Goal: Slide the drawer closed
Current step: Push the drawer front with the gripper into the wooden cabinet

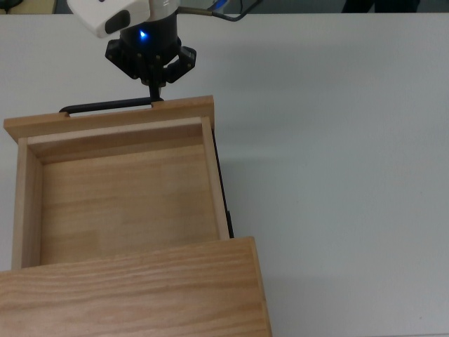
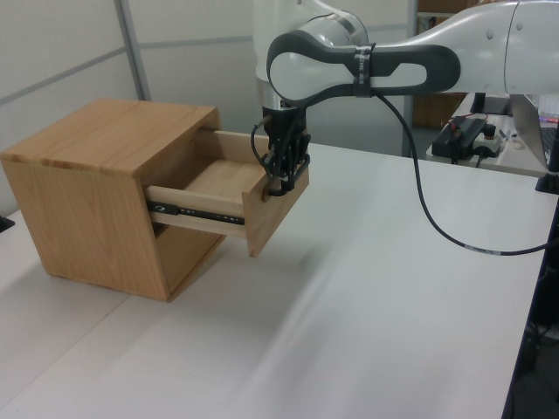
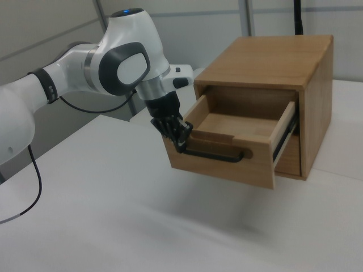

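We have our black two-finger gripper (image 1: 156, 97), fingers pinched together and holding nothing, pressed against the front panel of the light wooden drawer (image 1: 126, 189) beside its black bar handle (image 1: 105, 107); the drawer stands pulled out, the cabinet lying straight beyond it along the slide axis.

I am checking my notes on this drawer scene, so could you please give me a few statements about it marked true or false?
1. The drawer is pulled well out of the cabinet. True.
2. The drawer holds several tools. False: it is empty.
3. The gripper is at the end of the black handle toward the top view's right. True.
4. The cabinet stands on a dark wooden floor. False: it stands on a white table.
5. The handle is a round brass knob. False: it is a thin black bar.
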